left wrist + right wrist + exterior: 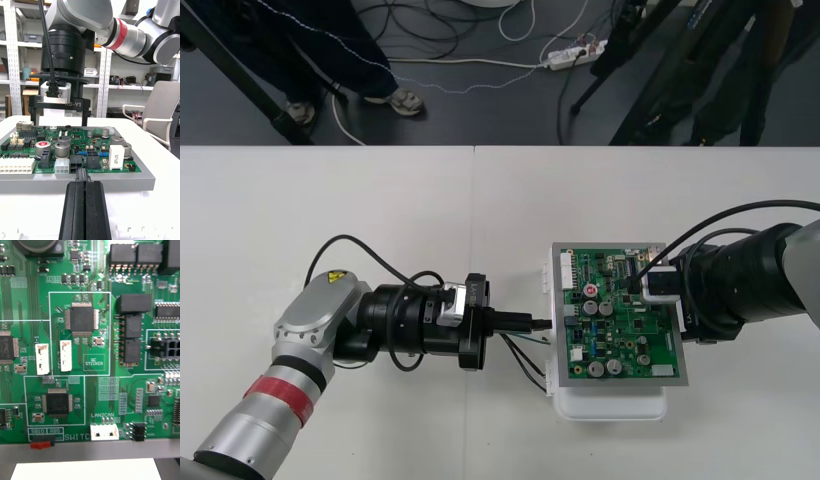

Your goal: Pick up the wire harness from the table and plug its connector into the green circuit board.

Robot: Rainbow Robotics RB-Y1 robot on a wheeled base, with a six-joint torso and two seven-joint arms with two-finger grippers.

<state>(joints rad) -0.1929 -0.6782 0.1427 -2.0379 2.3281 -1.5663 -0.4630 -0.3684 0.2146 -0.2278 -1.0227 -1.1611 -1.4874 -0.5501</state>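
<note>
— Checking the left gripper (540, 324) first: where is it?

— Lying level above the counter (360, 200), reaching in from the left, its tips right at the left edge of the green circuit board (625, 325). Its fingers (95, 210) are pressed together.

— On what?

— On the wire harness (525, 362). Thin wires come out from under the fingers and trail across the gap towards the near left corner of the white base (610, 405). From the left wrist, a small black piece (80, 174) pokes out between the fingertips, up against the board's edge beside a row of black and white connectors (62, 165).

— So the plug is in?

— I cannot tell. The piece is at the edge; whether it sits in a socket is hidden.

— And the right gripper (650, 284)?

— It comes in from the right and points down at the right edge of the board. Seen from the left wrist, its two fingers (33, 114) stand well apart, tips down behind the board's far edge.

— Its own camera?

— Looks straight down on the board: black chips (81, 318), two upright white sockets (42, 359) side by side, and a third white socket (105, 432) marked LAN2CAN near the board's edge.

— And the board?

— Flat on its base, right of the counter's middle, well back from the far edge.
</note>
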